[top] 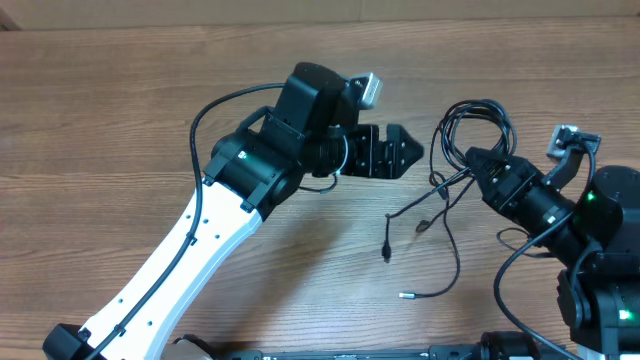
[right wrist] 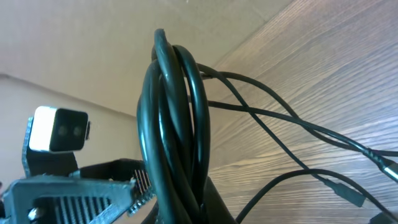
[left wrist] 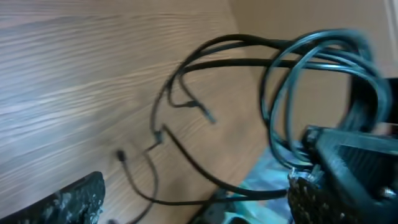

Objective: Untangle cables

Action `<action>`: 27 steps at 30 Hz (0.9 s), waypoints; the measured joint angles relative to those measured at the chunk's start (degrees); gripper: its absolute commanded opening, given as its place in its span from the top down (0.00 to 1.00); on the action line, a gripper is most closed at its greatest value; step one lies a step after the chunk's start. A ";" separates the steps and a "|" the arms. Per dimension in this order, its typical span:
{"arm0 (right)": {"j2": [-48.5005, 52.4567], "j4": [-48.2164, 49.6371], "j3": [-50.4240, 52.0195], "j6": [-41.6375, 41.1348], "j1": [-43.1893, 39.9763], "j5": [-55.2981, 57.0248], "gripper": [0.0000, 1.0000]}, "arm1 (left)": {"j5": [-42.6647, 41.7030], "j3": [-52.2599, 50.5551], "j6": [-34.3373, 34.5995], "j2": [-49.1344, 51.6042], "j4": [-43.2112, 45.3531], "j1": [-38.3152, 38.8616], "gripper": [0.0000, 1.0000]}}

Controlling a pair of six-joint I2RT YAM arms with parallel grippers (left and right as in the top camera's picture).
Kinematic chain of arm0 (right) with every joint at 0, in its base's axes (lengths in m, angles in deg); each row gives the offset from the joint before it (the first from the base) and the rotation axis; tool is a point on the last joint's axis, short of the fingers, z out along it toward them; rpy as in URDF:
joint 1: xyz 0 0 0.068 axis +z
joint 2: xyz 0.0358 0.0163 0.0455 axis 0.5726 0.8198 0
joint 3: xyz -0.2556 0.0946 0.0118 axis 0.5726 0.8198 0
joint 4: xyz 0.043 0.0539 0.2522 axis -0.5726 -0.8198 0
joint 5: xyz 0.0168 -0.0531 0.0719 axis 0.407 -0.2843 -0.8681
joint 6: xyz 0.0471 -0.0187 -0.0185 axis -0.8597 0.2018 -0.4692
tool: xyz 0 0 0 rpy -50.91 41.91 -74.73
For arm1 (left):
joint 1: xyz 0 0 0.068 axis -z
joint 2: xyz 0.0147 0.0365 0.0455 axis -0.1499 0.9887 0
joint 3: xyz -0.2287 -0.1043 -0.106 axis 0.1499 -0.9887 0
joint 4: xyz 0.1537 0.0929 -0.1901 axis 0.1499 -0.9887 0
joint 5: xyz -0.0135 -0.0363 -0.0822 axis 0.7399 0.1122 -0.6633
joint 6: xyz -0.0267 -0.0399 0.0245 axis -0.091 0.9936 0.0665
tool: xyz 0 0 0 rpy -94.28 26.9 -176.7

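Coiled cables [right wrist: 177, 124] are bunching in my right gripper [top: 478, 165], which is clamping them well above the table [top: 120, 120], plug ends [top: 386, 255] dangling over the wood; my left gripper [top: 405, 150] is hovering nearby, jaws spread.

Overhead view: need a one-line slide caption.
Right gripper shut on the looped cables, loose ends dangling above the table; open left gripper faces them.

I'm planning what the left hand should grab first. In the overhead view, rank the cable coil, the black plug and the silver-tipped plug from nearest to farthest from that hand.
1. The cable coil, just right of the left hand.
2. The black plug, hanging in the air below the hand in the picture.
3. The silver-tipped plug, lower still.
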 measured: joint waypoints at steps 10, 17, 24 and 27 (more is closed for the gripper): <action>0.00 3.67 0.00 -3.76 0.00 -3.78 0.96 | -3.76 0.00 5.46 -0.02 6.56 1.75 0.10; 0.02 3.76 0.00 -3.72 0.00 -6.80 0.96 | -4.22 0.00 7.80 0.00 10.16 3.15 0.34; 0.02 3.72 0.00 -3.56 0.00 -8.66 0.96 | -4.44 0.00 9.40 -0.02 12.92 4.11 0.53; 0.00 3.78 0.00 -3.56 0.02 -9.62 0.96 | -4.42 0.00 10.05 -0.02 12.98 4.13 0.55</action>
